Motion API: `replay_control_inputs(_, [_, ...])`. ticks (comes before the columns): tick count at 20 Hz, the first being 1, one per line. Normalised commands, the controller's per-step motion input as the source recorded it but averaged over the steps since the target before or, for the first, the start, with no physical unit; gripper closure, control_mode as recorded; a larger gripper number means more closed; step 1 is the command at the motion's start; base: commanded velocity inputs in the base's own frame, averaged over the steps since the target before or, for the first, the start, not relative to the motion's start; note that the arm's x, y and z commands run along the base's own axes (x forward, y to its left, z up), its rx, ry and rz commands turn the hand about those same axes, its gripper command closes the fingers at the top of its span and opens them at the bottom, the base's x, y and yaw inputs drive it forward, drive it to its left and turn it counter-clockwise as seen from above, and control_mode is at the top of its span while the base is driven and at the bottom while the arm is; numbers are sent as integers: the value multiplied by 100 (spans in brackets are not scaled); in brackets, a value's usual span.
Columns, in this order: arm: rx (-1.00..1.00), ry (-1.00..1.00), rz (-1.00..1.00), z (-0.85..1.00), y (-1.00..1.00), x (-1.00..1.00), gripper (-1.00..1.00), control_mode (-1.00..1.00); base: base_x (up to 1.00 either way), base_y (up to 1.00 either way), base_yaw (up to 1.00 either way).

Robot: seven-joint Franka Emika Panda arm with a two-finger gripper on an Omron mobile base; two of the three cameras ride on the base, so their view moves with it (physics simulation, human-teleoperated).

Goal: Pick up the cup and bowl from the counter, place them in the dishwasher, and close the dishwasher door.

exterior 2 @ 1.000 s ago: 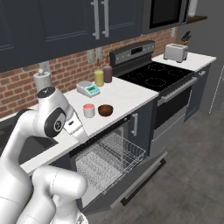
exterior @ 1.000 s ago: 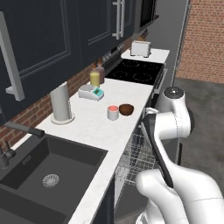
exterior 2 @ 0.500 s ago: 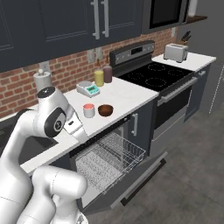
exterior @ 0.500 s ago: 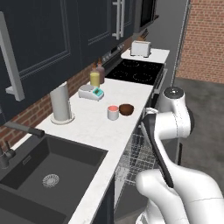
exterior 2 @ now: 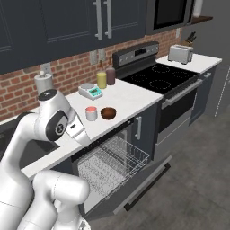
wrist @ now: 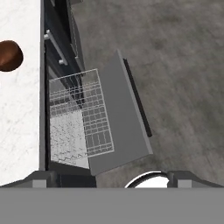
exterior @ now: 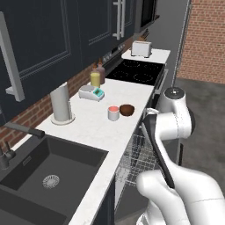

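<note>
Nearest, at the bottom of the hand view, the gripper (wrist: 113, 178) with fingertips (wrist: 43, 177) spread wide apart and nothing between them, looking down from above the grey floor. Directly below, the dishwasher door (wrist: 118, 118) dropped flat and open, with the silvery wire rack (wrist: 78, 118) pulled out over it and holding nothing. From the right base view, the same dishwasher door (exterior 2: 139, 188) hanging low toward the floor, the wire rack (exterior 2: 112, 164) sticking out beneath the edge of the counter (exterior 2: 130, 101). On the white counter (exterior: 88, 127) just above and behind the rack, the cup (exterior: 114, 113) and the bowl (exterior: 127, 110) side by side, very close, both upright, well apart from the gripper; seen again from the right as the cup (exterior 2: 91, 113) beside the bowl (exterior 2: 108, 113), and the bowl (wrist: 8, 55) alone at the left edge of the hand view. To the left, a dark sink (exterior: 44, 171) sunk into the counter. Further back toward the brick wall, a tall grey roll (exterior: 61, 104) on a round base, a small white scale (exterior: 91, 92) with a teal patch, a yellow jar (exterior: 95, 78) and a brown jar (exterior: 101, 72) next to each other. Beyond those, the black stove (exterior: 136, 71), and farthest off, a toaster (exterior: 141, 48) on the last stretch of counter.
</note>
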Motion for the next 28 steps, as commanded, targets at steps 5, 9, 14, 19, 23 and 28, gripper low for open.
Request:
replay_control_inputs(5, [0, 5, 4, 0, 5, 50, -100, -100, 0, 0, 0])
replay_control_inputs(9, [0, 4, 11, 0, 16, 87, -100, -100, 0, 0, 0])
replay_control_inputs(14, [0, 7, 15, 0, 10, 76, -100, -100, 0, 0, 0])
replay_control_inputs(19, [0, 8, 6, -2, 13, 47, -100, -100, 0, 0, 0])
replay_control_inputs(23, [0, 0, -1, -1, 11, 34, -100, -100, 0, 0, 0])
replay_control_inputs(28, [4, -2, -4, -18, 7, 15, -100, -100, 0, 0, 0])
